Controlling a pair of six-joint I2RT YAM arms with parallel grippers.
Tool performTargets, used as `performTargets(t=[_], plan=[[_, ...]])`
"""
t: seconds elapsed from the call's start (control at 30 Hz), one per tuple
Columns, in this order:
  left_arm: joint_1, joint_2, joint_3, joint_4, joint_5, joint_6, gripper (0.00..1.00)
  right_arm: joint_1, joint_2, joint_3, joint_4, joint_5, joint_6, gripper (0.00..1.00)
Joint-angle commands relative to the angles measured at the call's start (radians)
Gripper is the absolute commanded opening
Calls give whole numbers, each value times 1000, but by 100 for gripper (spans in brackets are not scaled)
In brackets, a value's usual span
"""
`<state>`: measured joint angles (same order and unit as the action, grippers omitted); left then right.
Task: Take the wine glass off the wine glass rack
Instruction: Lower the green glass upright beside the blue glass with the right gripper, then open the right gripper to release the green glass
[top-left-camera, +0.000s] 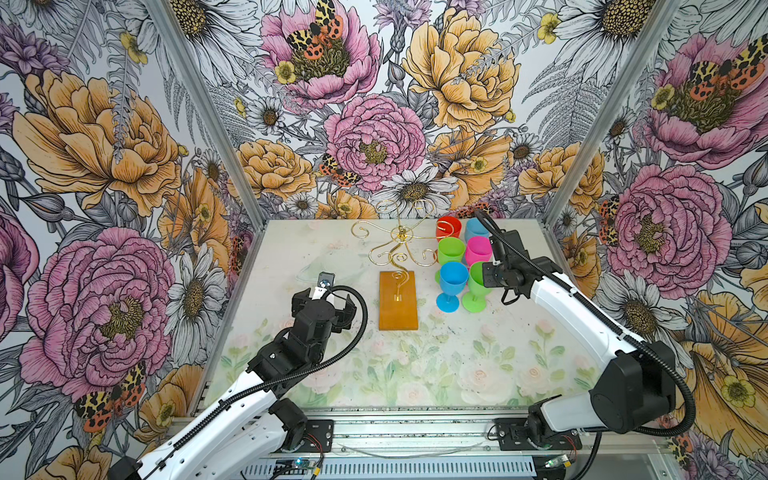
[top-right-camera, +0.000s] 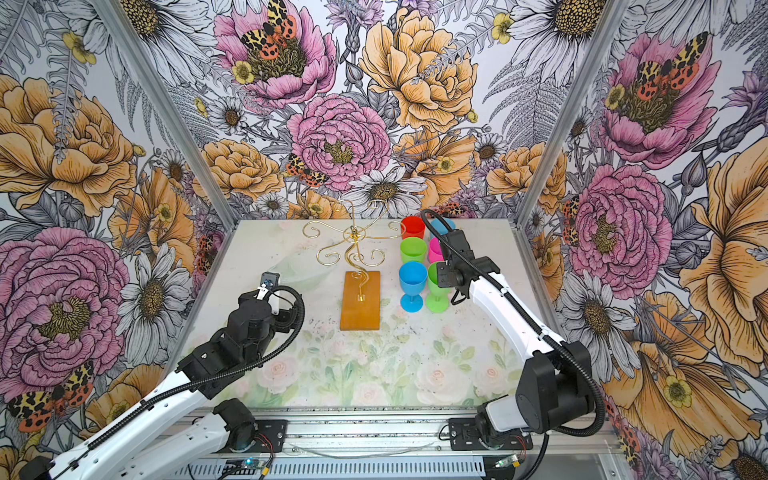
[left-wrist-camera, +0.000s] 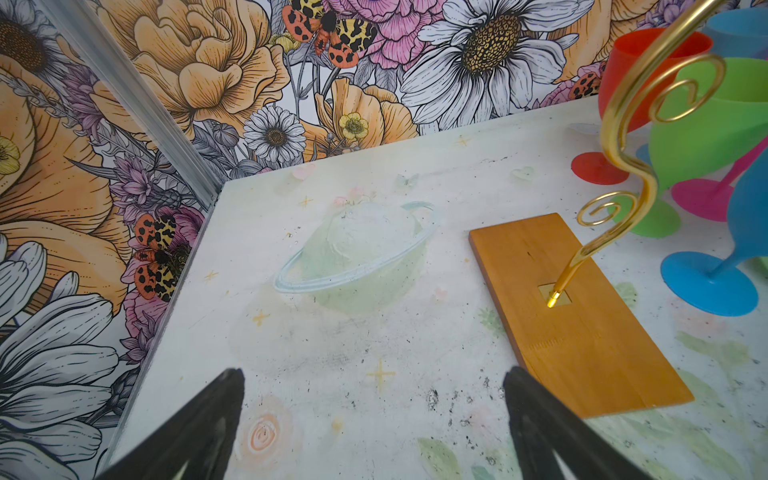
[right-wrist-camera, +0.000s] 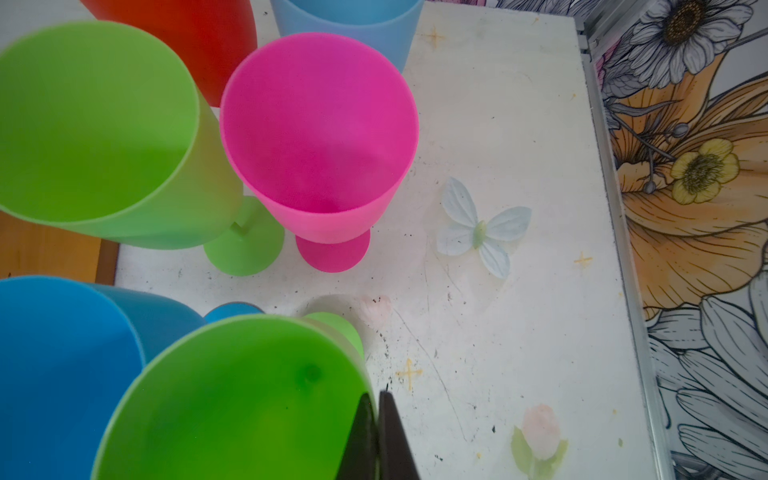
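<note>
In both top views we see the wine glass rack (top-left-camera: 397, 309) on the desk (top-left-camera: 436, 353), between the two pincers, with coloured glasses (top-left-camera: 451, 249) standing on its right-pincer side. Left wrist view: the left pincer (left-wrist-camera: 374, 415) gapes wide, gripping nothing, the rack's amber base just ahead of one finger. Right wrist view: the right pincer (right-wrist-camera: 377, 409) pinches the rim of the green wine glass (right-wrist-camera: 232, 399), a pink glass (right-wrist-camera: 320, 133) just beyond.

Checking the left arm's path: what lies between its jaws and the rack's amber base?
Only bare table separates the left gripper from the wine glass rack, as the left wrist view shows.
</note>
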<state>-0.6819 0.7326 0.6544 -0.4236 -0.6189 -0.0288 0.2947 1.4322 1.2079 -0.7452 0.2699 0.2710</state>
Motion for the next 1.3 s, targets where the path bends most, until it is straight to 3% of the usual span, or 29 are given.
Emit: performTargets(t=[0.0, 1.07, 1.27], plan=[[10, -1, 27, -19, 16, -25, 99, -6, 8, -2, 40, 26, -2, 0], [12, 25, 27, -16, 28, -26, 99, -44, 45, -30, 62, -9, -1, 0], [12, 28, 28, -15, 32, -28, 99, -48, 53, -30, 62, -20, 2, 6]])
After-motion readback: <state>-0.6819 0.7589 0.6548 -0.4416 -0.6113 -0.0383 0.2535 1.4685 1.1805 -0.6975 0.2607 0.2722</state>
